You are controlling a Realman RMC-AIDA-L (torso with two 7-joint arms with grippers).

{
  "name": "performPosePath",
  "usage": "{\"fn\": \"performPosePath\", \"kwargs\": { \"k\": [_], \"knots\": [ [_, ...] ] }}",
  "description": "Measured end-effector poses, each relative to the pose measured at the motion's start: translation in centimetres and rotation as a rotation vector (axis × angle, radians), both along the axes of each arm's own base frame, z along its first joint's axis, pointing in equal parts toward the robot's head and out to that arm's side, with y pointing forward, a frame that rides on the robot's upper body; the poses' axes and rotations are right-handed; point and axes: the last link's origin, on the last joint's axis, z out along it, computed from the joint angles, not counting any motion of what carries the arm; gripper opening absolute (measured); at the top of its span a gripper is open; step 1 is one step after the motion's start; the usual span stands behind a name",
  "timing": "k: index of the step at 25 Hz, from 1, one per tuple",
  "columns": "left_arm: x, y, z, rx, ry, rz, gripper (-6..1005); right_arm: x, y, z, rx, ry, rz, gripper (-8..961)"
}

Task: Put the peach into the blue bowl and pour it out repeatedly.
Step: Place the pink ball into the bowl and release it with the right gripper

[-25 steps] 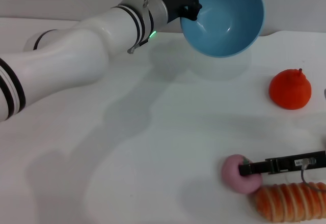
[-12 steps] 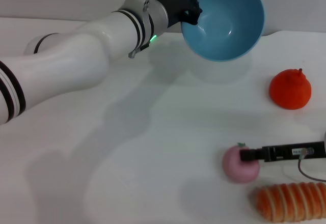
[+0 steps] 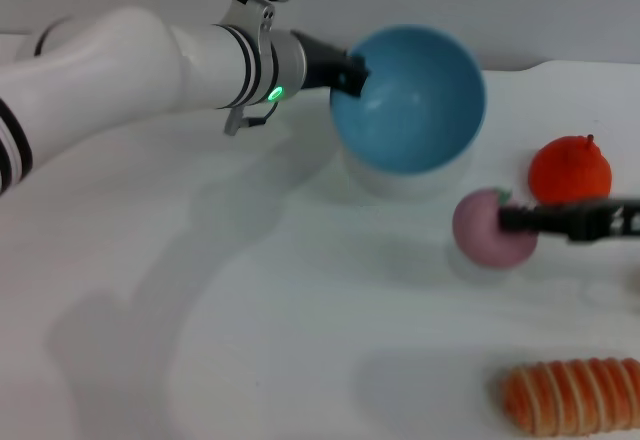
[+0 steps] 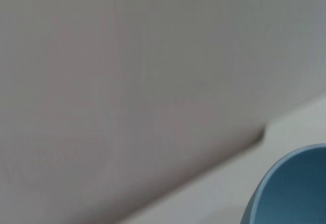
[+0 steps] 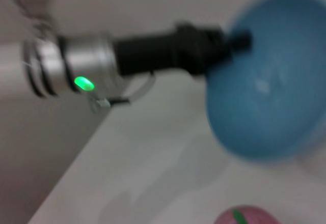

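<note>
The blue bowl (image 3: 410, 98) is held tilted in the air at the back of the table, its mouth turned toward me and empty. My left gripper (image 3: 352, 68) is shut on its left rim. The bowl also shows in the left wrist view (image 4: 293, 188) and in the right wrist view (image 5: 270, 76). The pink peach (image 3: 490, 228) is lifted off the table, just below and right of the bowl. My right gripper (image 3: 505, 219) is shut on the peach, reaching in from the right. The peach's top shows in the right wrist view (image 5: 247, 217).
An orange-red stemmed fruit (image 3: 570, 168) sits on the white table (image 3: 250, 310) at the right, behind my right gripper. A striped orange bread-like toy (image 3: 570, 396) lies at the front right corner. A grey wall stands behind the table.
My right gripper has lifted the peach and carried it up and back toward the bowl. My left arm has lowered the bowl and moved it a little to the left.
</note>
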Motion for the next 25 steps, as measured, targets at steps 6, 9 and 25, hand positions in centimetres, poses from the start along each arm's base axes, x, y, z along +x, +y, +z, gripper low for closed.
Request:
{"fn": "performPosePath", "kwargs": {
  "k": [6, 9, 25],
  "knots": [
    [-0.2, -0.7, -0.2, -0.152, 0.099, 0.081, -2, -2.8, 0.7, 3.7, 0.059, 0.009, 0.085, 48],
    [0.0, -1.3, -0.6, -0.208, 0.133, 0.099, -2, -3.2, 1.1, 3.9, 0.079, 0.015, 0.089, 50],
    [1.5, -2.8, -2.4, -0.291, 0.093, 0.097, -2, -2.6, 4.0, -1.3, 0.107, -0.033, 0.026, 92]
  ]
}}
